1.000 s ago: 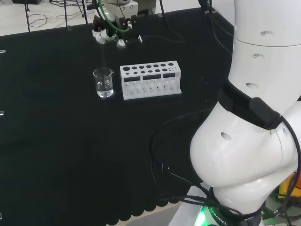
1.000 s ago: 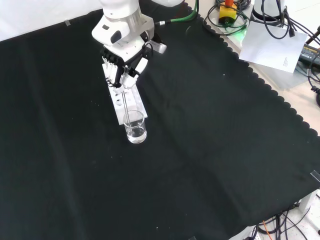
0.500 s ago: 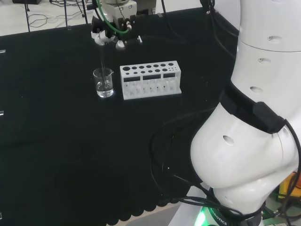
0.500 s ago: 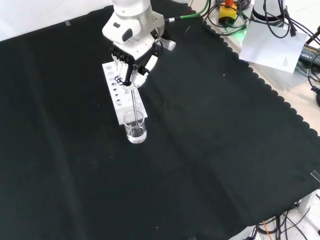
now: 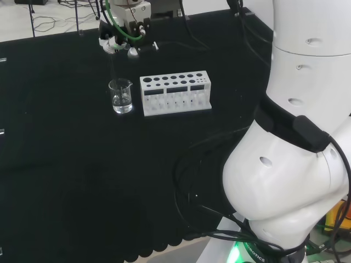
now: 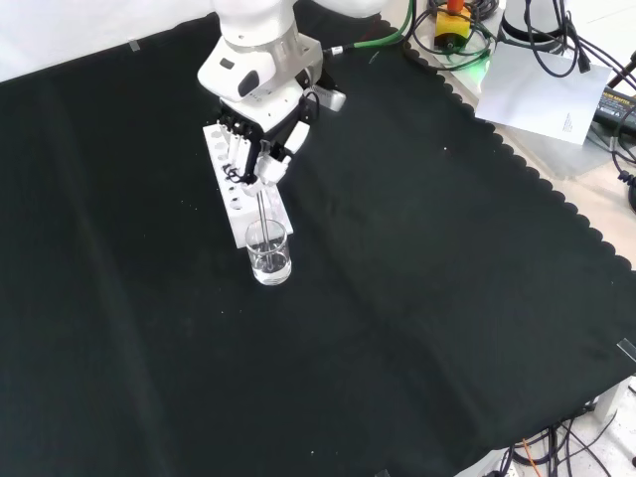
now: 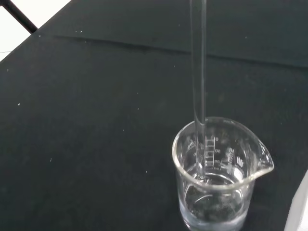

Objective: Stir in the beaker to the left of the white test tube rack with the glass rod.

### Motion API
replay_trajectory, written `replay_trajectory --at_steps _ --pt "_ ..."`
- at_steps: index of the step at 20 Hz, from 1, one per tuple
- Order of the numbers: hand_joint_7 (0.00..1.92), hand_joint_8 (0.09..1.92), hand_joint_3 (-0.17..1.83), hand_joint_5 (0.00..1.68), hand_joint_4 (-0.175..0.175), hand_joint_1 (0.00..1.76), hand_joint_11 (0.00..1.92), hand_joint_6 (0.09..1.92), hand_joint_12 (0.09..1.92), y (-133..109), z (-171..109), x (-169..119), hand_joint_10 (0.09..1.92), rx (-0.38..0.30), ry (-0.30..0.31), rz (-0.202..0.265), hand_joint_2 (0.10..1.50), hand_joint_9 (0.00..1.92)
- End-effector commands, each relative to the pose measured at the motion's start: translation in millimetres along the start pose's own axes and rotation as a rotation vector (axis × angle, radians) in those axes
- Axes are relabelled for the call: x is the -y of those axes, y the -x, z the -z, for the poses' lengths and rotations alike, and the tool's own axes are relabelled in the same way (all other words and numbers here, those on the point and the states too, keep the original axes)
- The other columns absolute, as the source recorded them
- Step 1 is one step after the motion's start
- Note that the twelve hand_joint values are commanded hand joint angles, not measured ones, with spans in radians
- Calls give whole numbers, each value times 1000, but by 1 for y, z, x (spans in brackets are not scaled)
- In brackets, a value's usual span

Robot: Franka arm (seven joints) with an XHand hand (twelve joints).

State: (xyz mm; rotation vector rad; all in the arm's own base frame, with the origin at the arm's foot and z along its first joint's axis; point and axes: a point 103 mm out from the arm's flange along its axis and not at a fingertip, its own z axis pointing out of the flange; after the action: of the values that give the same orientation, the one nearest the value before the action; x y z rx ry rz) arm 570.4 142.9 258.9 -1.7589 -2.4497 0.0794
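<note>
Presently, the hand (image 6: 260, 149) hangs above the counter (image 6: 447, 298), its fingers curled around the top of the glass rod (image 6: 261, 204). From the front view the rod runs down from the fingers into the beaker (image 6: 269, 252). Through the wrist view the rod (image 7: 198, 86) enters the beaker (image 7: 216, 178) close to its wall, on the side away from the spout, and its lower end sits in clear liquid that fills only the lower part of the vessel. On the head view the beaker (image 5: 121, 96) stands upright on the black cloth just left of the white test tube rack (image 5: 175, 92), apart from it, with the hand (image 5: 122, 37) above and behind it.
</note>
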Motion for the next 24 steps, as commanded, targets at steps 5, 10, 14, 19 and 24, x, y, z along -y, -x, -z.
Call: replay_trajectory --at_steps 5,10,14,19,24 --pt "1184 995 -175 1088 -175 1301 1638 604 780 24 -5 0 886 10 -2 -43 1131 1628" --pt "1185 994 -175 1089 -175 1301 1638 603 780 21 -2 20 885 32 -7 -59 1131 1629" --pt "1185 993 -175 1089 -175 1301 1637 602 779 8 -5 26 884 38 -10 -50 1131 1630" --pt "1186 993 -175 1090 -175 1301 1637 601 779 -12 -6 12 882 47 -8 2 1130 1631" --pt "1186 992 -175 1091 -175 1301 1636 599 778 -11 -4 -1 881 39 3 12 1130 1631"
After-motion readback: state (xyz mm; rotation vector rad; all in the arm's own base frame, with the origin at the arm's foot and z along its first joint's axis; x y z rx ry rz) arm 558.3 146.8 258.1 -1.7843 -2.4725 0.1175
